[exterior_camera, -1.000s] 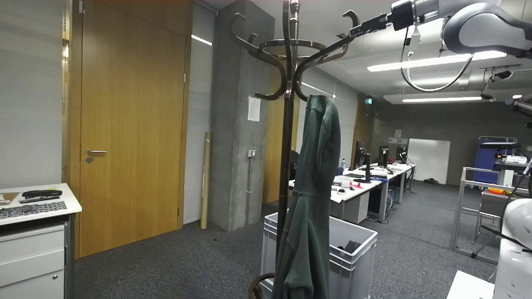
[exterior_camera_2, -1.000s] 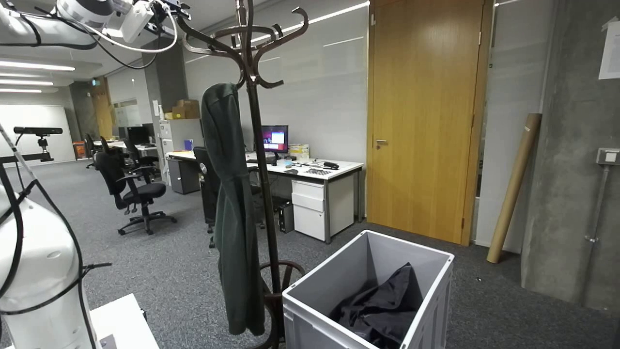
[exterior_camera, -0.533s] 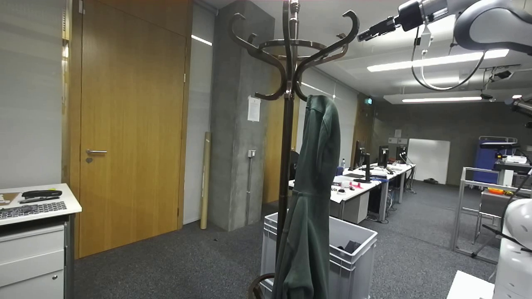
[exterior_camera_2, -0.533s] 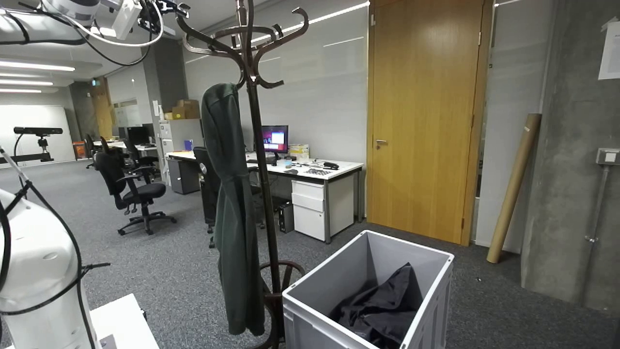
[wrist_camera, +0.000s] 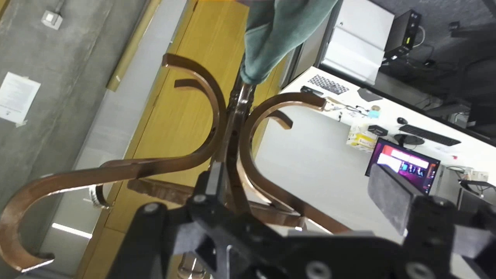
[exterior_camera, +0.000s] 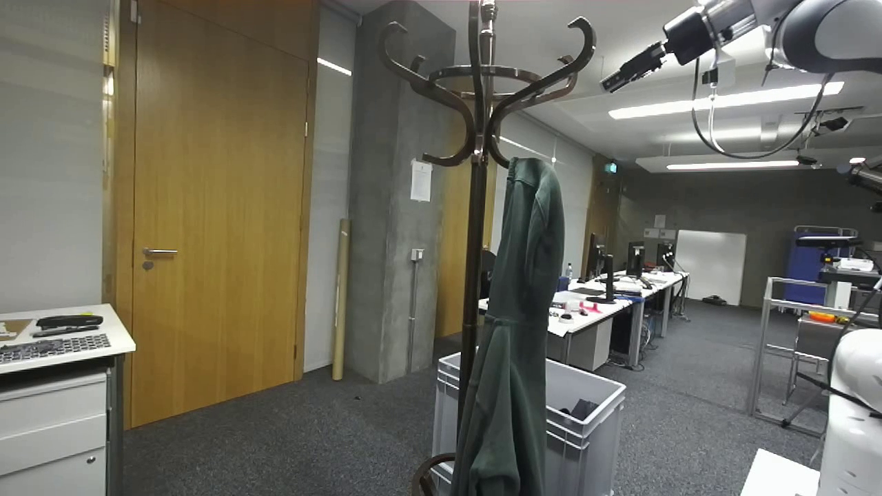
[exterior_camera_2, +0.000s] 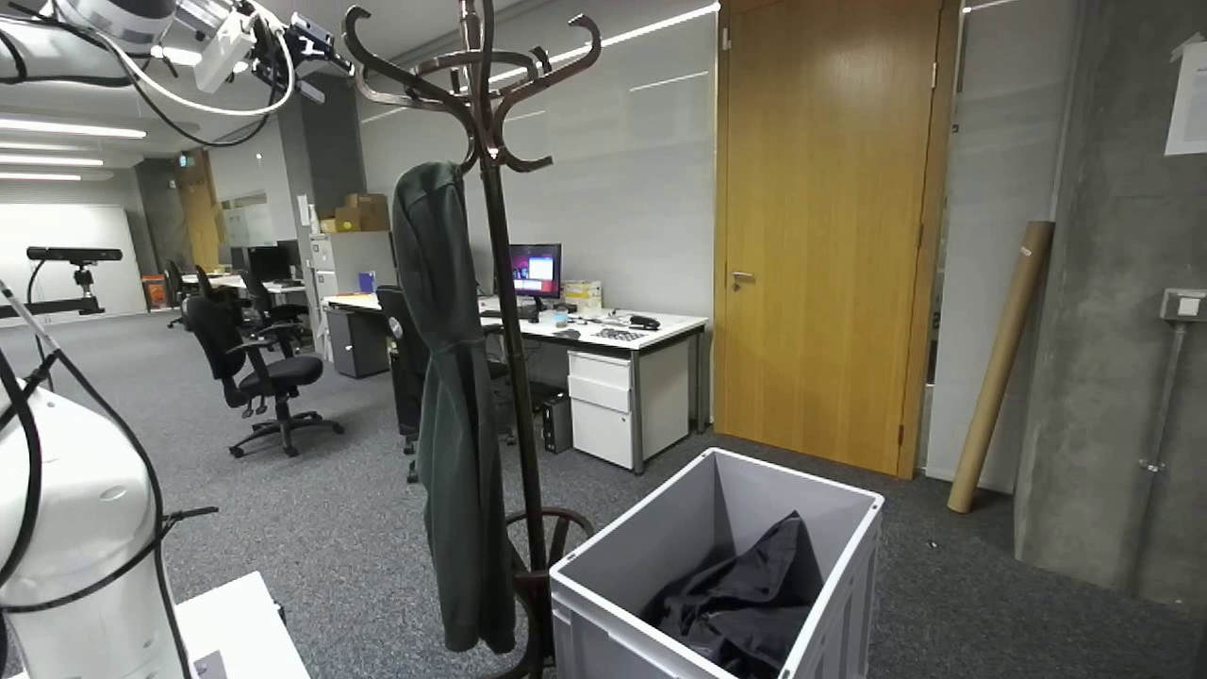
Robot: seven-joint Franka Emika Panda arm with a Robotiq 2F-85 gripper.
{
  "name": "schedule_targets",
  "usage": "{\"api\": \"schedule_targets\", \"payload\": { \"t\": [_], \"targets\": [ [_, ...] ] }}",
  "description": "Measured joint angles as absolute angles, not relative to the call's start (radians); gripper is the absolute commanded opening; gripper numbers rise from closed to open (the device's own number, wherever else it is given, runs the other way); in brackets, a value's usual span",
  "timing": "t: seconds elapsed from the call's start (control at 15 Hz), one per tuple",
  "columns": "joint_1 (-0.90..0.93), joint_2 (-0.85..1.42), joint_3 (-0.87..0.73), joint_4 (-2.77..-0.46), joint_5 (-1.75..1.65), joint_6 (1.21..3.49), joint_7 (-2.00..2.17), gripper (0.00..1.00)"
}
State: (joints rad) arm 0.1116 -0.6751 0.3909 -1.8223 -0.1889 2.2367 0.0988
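1 posted notice [wrist_camera: 19, 97], txt blurred; hand [wrist_camera: 298, 178] w/ jaws spread nr coat rack [exterior_camera: 477, 207].

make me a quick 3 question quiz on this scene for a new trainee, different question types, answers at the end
1. Multiple choice: what hangs from the coat rack?
a) a yellow umbrella
b) a green garment
c) a red backpack

2. True or false: the gripper is closed on the green garment.

3. Short answer: what lies inside the grey crate?

Key:
1. b
2. False: the gripper stands open with nothing in its grip.
3. Dark cloth, bunched up.
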Motion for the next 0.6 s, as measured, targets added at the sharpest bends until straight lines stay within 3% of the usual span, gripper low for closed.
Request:
{"api": "schedule_targets", "payload": {
  "t": [0.6],
  "targets": [
    [0.153,-0.703,0.435,-1.921,-0.132,2.073,0.248,1.0]
  ]
}}
